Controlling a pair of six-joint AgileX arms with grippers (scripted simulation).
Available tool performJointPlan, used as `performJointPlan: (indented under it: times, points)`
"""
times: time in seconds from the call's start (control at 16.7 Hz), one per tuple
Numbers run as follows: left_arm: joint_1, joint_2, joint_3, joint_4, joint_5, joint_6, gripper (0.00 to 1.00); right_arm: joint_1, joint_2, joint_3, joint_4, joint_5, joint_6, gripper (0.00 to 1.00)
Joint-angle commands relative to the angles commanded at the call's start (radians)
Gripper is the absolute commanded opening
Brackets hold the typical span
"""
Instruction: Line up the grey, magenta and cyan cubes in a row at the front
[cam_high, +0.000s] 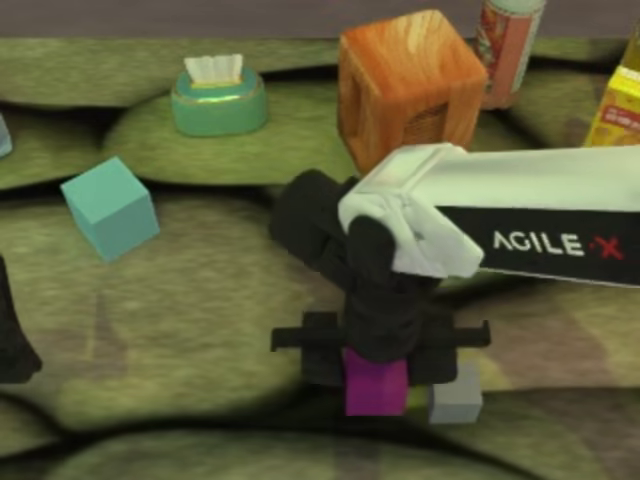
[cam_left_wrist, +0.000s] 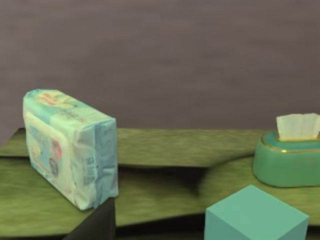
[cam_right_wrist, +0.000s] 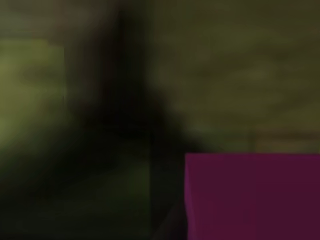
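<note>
The magenta cube sits at the table's front middle, with the small grey cube close on its right. My right gripper reaches down right over the magenta cube, and its black body hides the cube's top. In the right wrist view the magenta cube fills the near corner. The cyan cube rests alone at the left, farther back, and is also in the left wrist view. My left gripper is parked at the left edge; one dark finger stands well off to the side.
A big orange wood-grain block stands behind the right arm. A round teal tissue box is at the back left. A bottle and a yellow carton stand at the back right. A wipes pack lies at the far left.
</note>
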Motion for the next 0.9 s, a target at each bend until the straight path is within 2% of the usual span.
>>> performJointPlan:
  times: [0.24,0.9]
  points:
    - [0.000,0.000,0.000,0.000,0.000,0.000,1.00,0.000,0.003,-0.005,0.006,0.000,0.001,0.00]
    - [0.000,0.000,0.000,0.000,0.000,0.000,1.00,0.000,0.003,-0.005,0.006,0.000,0.001,0.83]
